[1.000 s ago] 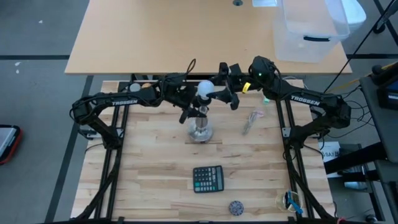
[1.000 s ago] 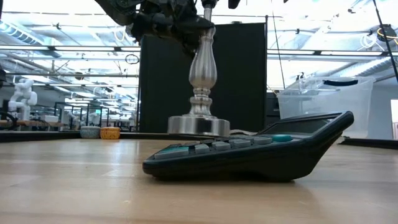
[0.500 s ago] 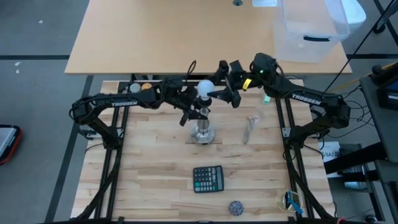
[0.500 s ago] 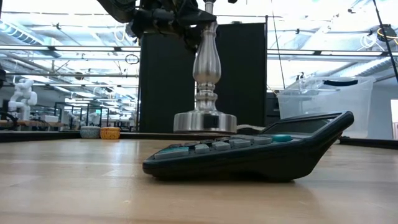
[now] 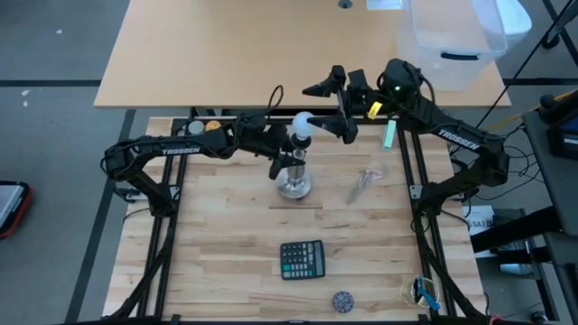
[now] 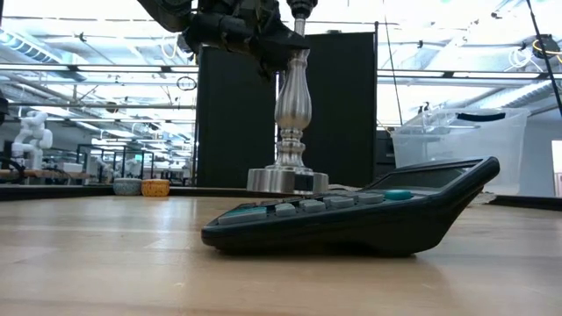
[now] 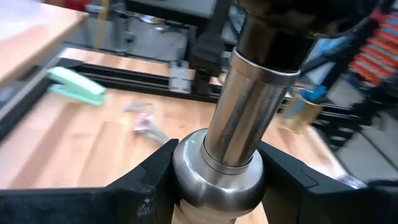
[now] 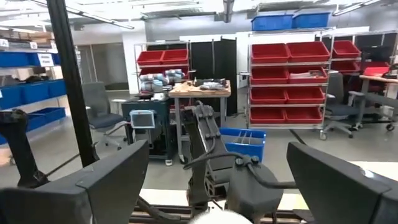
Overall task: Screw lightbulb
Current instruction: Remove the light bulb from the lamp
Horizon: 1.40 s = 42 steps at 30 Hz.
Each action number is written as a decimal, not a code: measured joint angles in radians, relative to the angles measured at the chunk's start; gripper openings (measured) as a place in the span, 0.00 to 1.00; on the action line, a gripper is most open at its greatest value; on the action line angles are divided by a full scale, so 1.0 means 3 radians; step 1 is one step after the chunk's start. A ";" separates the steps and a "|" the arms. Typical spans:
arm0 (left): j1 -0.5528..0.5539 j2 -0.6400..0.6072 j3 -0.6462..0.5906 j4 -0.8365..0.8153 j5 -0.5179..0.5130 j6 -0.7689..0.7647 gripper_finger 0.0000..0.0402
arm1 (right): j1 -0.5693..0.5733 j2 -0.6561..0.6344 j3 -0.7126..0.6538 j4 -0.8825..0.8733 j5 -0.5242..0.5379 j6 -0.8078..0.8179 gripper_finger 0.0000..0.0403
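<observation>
Lightbulb (image 5: pixel 303 124) sits upright in stand (image 5: pixel 293 183). Right gripper (image 5: pixel 332 106) nearer, just beside it, jaws spread, empty. Left gripper (image 5: pixel 282 155) pinches the stand's stem.

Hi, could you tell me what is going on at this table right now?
The left gripper is clamped on the neck of the silver lamp stand, holding it upright on the wooden table. The lightbulb sits on top of the stand in its socket. The right gripper is open and stands beside and just behind the bulb, not touching it. A calculator lies nearer the front.
</observation>
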<state>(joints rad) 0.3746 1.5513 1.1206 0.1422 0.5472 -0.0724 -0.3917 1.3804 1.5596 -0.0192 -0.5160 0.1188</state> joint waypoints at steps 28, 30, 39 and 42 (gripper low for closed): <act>-0.0009 0.0000 -0.0003 0.0444 -0.1748 -0.0372 0.43 | 0.0617 0.0357 0.0399 -0.0756 0.2742 -0.0338 0.93; -0.0007 0.0000 -0.0003 0.0450 -0.1757 -0.0380 0.43 | 0.0618 0.0432 0.0398 -0.0743 0.2851 -0.0318 0.93; -0.0007 0.0000 -0.0004 0.0455 -0.1769 -0.0379 0.43 | 0.0616 0.0627 0.0398 -0.0369 0.2955 -0.0404 0.93; -0.0007 0.0000 -0.0004 0.0461 -0.1769 -0.0377 0.43 | 0.0610 0.0632 0.0398 -0.0378 0.2954 -0.0423 0.88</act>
<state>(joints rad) 0.3725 1.5513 1.1194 0.2806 0.0166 -0.1856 -0.2086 1.5700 1.6791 -0.1326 0.3701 -0.0082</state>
